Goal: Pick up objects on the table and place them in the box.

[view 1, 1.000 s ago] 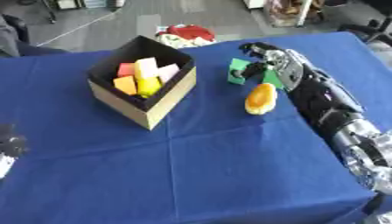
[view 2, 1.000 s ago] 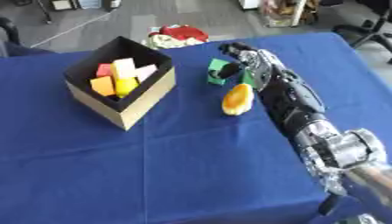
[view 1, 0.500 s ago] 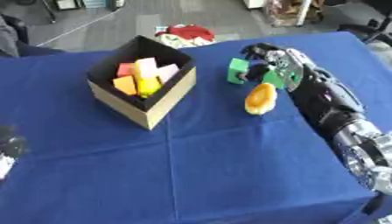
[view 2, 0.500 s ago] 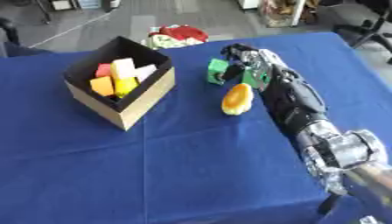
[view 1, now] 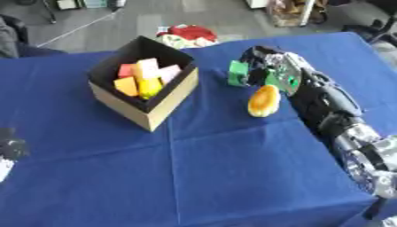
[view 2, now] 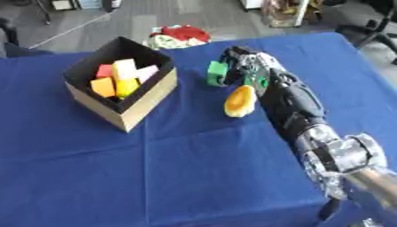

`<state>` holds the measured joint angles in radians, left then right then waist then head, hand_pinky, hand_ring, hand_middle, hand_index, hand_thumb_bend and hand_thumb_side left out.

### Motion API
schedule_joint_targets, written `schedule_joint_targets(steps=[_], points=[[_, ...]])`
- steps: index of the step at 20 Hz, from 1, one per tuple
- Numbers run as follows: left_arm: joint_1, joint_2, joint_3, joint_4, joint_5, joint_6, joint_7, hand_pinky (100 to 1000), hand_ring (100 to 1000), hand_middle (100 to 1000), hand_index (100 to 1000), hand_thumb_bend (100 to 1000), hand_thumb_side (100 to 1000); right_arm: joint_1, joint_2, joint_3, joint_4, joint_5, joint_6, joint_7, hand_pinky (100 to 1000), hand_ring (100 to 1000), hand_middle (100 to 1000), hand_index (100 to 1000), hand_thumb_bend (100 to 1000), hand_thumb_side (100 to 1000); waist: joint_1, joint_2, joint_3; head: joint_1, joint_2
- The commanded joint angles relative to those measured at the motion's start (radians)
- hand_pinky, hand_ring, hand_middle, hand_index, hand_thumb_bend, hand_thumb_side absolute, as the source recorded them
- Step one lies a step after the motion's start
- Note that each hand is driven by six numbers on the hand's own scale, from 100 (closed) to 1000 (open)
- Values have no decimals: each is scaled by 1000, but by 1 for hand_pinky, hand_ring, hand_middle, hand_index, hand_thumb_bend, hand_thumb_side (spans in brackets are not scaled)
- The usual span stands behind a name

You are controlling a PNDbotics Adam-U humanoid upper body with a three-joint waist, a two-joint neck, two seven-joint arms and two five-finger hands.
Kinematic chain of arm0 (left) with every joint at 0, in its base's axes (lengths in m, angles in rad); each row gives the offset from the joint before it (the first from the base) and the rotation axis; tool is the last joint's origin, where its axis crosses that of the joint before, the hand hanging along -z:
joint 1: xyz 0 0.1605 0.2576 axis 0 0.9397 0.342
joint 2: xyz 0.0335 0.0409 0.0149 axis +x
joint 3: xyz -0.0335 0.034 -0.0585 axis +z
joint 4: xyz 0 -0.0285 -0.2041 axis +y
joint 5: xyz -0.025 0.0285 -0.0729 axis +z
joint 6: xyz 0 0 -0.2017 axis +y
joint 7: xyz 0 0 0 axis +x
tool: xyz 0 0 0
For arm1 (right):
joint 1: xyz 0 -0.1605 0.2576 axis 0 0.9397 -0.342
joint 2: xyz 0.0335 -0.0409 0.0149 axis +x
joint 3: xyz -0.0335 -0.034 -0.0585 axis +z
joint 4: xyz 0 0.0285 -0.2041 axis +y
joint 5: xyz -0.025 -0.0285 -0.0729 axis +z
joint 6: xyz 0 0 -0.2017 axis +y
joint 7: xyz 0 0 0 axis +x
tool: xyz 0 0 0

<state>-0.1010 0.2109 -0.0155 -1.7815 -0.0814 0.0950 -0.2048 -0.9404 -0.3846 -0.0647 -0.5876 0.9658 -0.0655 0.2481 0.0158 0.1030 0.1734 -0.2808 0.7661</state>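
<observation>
Right hand (view 1: 267,71) curled around green block (view 1: 237,73); orange-yellow piece (view 1: 263,100) just below wrist; lift might nudge it; box (view 1: 178,95) leftward.

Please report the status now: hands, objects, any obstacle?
Right robot hand curled on green block. Left robot hand idle, lower left. Orange object on table, box partly filled. No obstacle.

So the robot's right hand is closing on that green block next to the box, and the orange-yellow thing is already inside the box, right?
Not quite. The orange-yellow object is not in the box; it lies on the blue tablecloth, just in front of the green block, as the left eye view shows. The rest holds: the right hand is curled at the green block beside the box.
</observation>
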Motion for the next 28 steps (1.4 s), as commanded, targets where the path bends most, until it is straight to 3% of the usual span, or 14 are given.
schedule_joint_targets(steps=[1,6,10,13,17,18,21,26,28], points=[[-5,8,8,-10,-3,0,-3,783,631,640,833,479,579,-28,-9,-1,-73,-32,-25,-50,864,728,504,615,201,116,-1,1,2,-2,4],[-6,8,7,-11,-3,-1,-4,783,631,640,833,478,580,-66,10,49,-202,-112,-98,-85,862,722,501,614,172,100,-3,-1,6,-8,4],[-8,7,5,-11,-2,-1,-6,784,631,640,833,477,580,-82,42,107,-296,-174,-153,-39,868,733,514,629,171,100,-2,-2,12,-16,4],[-10,6,3,-11,-2,-1,-8,784,631,640,833,477,581,-90,76,154,-301,-180,-176,12,876,751,540,657,180,113,-3,-2,17,-24,4],[-12,4,2,-12,-2,0,-8,783,630,639,832,479,580,-85,117,211,-254,-127,-212,80,891,809,705,808,270,242,-4,-2,22,-29,4],[-12,3,2,-12,-1,0,-8,783,628,639,832,481,580,-82,123,217,-245,-110,-220,98,899,829,766,871,330,317,-4,-1,22,-29,4],[-11,2,2,-11,0,1,-8,783,625,639,832,480,581,-73,132,218,-237,-58,-242,151,921,872,867,977,438,424,-4,-1,21,-28,4],[-10,5,4,-11,-1,1,-9,784,627,641,833,475,583,-73,107,183,-304,-63,-255,230,938,888,919,1000,455,436,-7,-4,9,-28,4],[-10,6,4,-11,-2,1,-9,784,627,640,833,475,583,-71,88,176,-338,-88,-247,243,940,888,917,1000,439,386,-8,-5,3,-29,4]])
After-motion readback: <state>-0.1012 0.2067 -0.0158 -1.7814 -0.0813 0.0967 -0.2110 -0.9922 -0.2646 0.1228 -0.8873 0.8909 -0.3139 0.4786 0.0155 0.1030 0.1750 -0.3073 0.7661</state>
